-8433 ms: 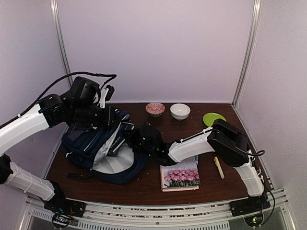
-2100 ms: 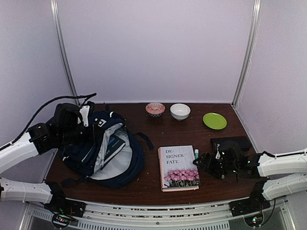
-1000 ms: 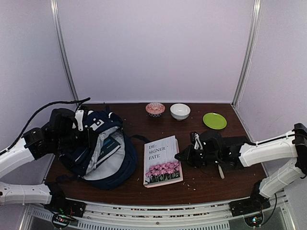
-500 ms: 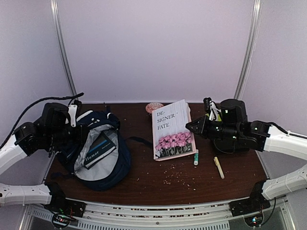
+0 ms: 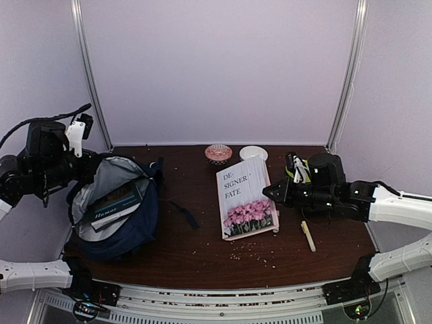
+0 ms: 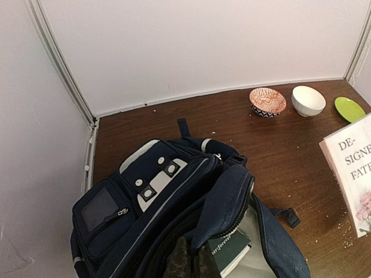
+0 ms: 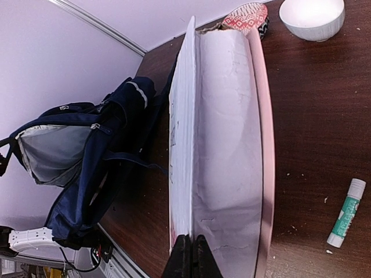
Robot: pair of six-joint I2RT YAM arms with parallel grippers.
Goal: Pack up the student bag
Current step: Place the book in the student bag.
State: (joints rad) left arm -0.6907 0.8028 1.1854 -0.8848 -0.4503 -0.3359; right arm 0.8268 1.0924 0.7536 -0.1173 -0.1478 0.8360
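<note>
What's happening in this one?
The left gripper is clamped on the upper edge of the navy-blue fabric backpack, holding its main compartment open; a dark book already sits inside. The right gripper grips a white paperback with pink flowers by its edge, tilted over the brown table.

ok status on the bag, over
left pincer shut on bag rim, mouth open. right pincer shut on book, tilted up. dark book already inside. only a strap lies between.

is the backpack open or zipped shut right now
Open. The student bag's main compartment gapes wide, its grey lining exposed, and a dark book lies inside it.
</note>
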